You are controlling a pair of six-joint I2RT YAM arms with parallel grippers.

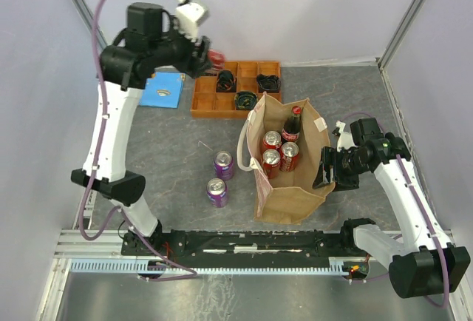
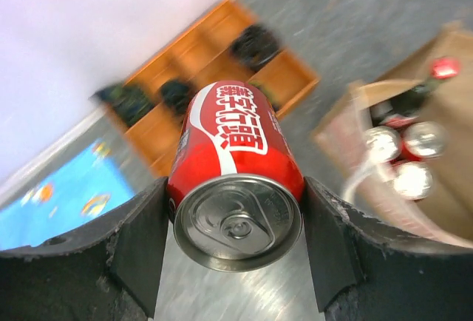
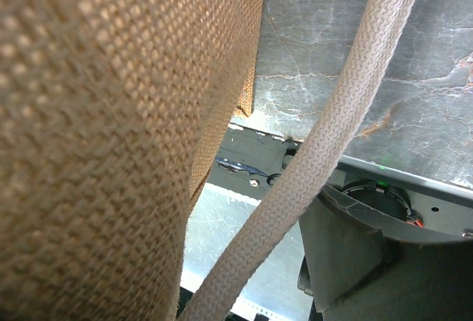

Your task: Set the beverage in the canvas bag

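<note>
the left gripper [image 2: 236,241] is closed on the red can [image 2: 236,147]. in the left wrist view the can sits between the two black fingers [image 2: 139,243] and touches both pads. its silver top with the pull tab faces the camera, and white lettering runs along its red side. from the top view i see this left gripper [image 1: 205,55] raised at the far left part of the table [image 1: 170,147], beside the far left corner of the orange tray [image 1: 219,114]. only a small red part of the can [image 1: 215,58] shows there. the can is not in the bag and is well apart from it.

the canvas bag [image 1: 287,197] stands upright near the middle of the table, in front of the tray, with its mouth open. inside it i count three red cans [image 1: 272,141] and one dark bottle [image 1: 293,123] with a red cap. two purple cans [image 1: 224,164] stand on the table just left of the bag. a blue flat thing [image 1: 162,89] lies left of the tray, and some tray compartments hold black objects.

the right gripper [image 1: 324,170] is low at the right side of the bag. in its wrist view the woven bag wall [image 3: 111,114] fills the left, and a pale handle strap [image 3: 334,125] crosses in front of one dark finger [image 3: 347,258]. the other finger is hidden, but this claw is open and does not grip the bag.
</note>
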